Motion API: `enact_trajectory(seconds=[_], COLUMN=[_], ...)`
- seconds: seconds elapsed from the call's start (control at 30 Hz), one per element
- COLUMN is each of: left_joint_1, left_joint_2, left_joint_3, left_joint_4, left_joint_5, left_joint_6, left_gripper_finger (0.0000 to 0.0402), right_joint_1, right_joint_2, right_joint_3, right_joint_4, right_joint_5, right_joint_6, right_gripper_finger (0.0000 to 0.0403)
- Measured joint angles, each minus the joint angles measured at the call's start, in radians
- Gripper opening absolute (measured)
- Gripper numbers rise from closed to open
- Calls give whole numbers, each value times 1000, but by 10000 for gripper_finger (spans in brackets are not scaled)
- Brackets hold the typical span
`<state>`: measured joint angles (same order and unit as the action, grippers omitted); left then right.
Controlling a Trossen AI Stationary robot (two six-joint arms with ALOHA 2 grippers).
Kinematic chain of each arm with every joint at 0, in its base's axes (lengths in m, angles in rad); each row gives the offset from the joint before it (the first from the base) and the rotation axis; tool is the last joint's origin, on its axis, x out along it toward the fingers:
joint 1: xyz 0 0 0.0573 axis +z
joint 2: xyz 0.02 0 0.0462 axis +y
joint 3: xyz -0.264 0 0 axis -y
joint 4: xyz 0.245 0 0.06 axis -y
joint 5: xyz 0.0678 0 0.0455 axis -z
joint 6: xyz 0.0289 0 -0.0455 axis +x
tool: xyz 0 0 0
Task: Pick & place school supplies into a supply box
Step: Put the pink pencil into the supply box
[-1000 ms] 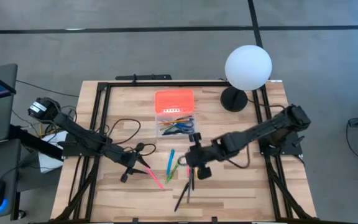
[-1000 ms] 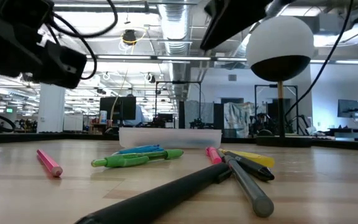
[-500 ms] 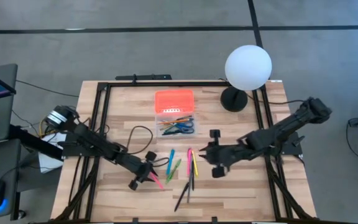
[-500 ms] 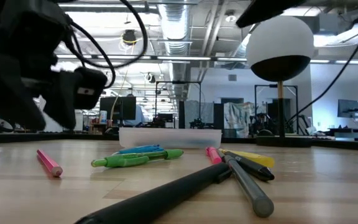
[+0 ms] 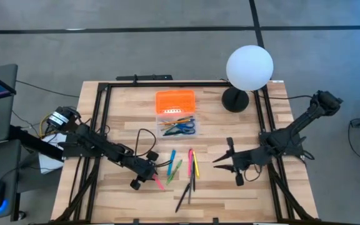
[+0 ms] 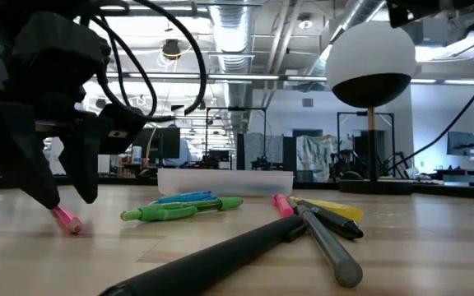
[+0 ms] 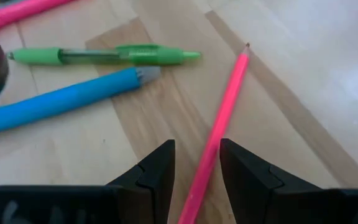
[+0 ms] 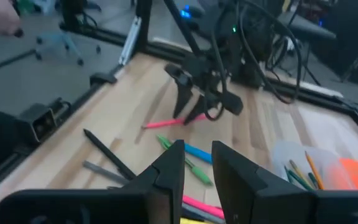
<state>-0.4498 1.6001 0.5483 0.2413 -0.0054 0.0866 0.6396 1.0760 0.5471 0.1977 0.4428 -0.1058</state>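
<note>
Wooden table (image 5: pixel 130 106) — supply box (image 5: pixel 175 112) holds pencils, scissors (image 5: pixel 184 128).

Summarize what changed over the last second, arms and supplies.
Left gripper advanced and lowered, open, to straddle the pink pencil, not yet closed on it. Right gripper pulled back from the pens toward its side, holding nothing. Pens and supply box stayed put.

Lamp (image 5: pixel 249 69) crowds the supply box (image 5: pixel 175 112); bare table (image 5: pixel 124 106) lies opposite.

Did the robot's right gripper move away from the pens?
Yes. The right gripper has pulled back from over the pens toward the table's right side, ending below the lamp base.
</note>
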Motion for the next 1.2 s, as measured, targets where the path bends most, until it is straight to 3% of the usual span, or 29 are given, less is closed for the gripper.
enact_trajectory(seconds=[0.17,0.47,0.73,0.93,1.2], left_joint_1=[12,19,20,20,17], left_joint_2=[0,4,6,4,3], left_joint_3=[10,81,106,110,112], left_joint_4=[-58,-226,-260,-307,-353], left_joint_5=[7,-1,20,32,37], left_joint_6=[-15,-48,-49,-140,-238], left_gripper_finger=[123,118,52,15,34], right_joint_1=[22,19,19,24,17], right_joint_2=[-35,1,80,159,217], right_joint_3=[-86,-118,-118,-118,-118], right_joint_4=[102,153,165,222,267], right_joint_5=[2,3,3,2,2], right_joint_6=[0,3,71,106,106], right_gripper_finger=[75,75,75,75,75])
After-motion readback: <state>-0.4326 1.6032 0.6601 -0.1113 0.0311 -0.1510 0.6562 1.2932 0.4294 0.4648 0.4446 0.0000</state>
